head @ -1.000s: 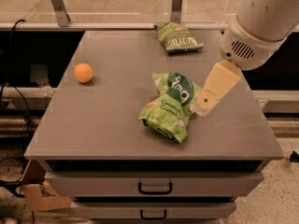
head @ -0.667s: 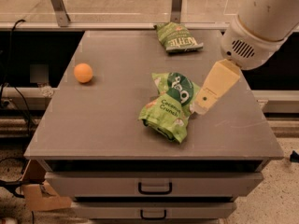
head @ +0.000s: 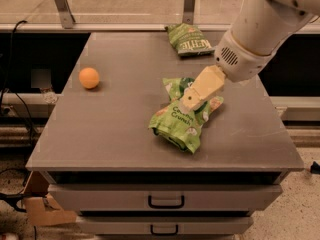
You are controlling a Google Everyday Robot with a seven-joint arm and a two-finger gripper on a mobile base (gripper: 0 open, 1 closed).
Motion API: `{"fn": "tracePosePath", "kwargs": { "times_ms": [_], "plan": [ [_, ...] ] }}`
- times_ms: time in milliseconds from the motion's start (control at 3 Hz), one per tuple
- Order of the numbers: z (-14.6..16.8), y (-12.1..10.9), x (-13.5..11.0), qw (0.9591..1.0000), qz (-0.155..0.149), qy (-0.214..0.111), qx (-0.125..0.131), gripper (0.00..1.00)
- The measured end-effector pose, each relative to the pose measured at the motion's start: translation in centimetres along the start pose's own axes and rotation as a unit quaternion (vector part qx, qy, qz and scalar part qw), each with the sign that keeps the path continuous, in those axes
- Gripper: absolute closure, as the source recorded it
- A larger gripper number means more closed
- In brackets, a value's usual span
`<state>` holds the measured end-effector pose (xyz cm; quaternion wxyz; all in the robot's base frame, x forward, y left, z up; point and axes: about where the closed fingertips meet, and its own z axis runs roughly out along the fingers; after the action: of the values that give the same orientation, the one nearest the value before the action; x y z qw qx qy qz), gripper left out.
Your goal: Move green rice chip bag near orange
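The green rice chip bag (head: 176, 122) lies crumpled on the grey tabletop (head: 125, 129), right of centre, with its "Coconut Crunch" lettering facing up. The orange (head: 89, 77) sits near the table's left edge, well apart from the bag. My gripper (head: 192, 102), cream-coloured on a white arm, comes in from the upper right. It is directly over the bag's upper middle and covers its logo. I cannot tell whether it touches the bag.
A smaller green "Kettle" bag (head: 189, 39) lies at the back edge of the table. Two metal posts (head: 61, 4) stand behind the table. Drawers with handles (head: 166, 201) are below the front edge. A cardboard piece (head: 42, 209) lies on the floor at the left.
My gripper has moved left, from beside the bag's right edge to over the bag's upper middle. The bag, the orange and the Kettle bag have not moved.
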<state>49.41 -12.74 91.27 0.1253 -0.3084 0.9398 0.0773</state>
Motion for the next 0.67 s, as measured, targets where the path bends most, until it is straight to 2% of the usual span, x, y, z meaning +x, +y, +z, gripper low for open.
{"fn": "tracePosePath", "kwargs": {
  "times_ms": [333, 667],
  "plan": [
    [1.5, 0.5, -1.3, 0.9975, 0.070, 0.013, 0.007, 0.00],
    [2.3, 0.8, -2.6, 0.9908, 0.129, 0.034, 0.019, 0.00]
  ]
}}
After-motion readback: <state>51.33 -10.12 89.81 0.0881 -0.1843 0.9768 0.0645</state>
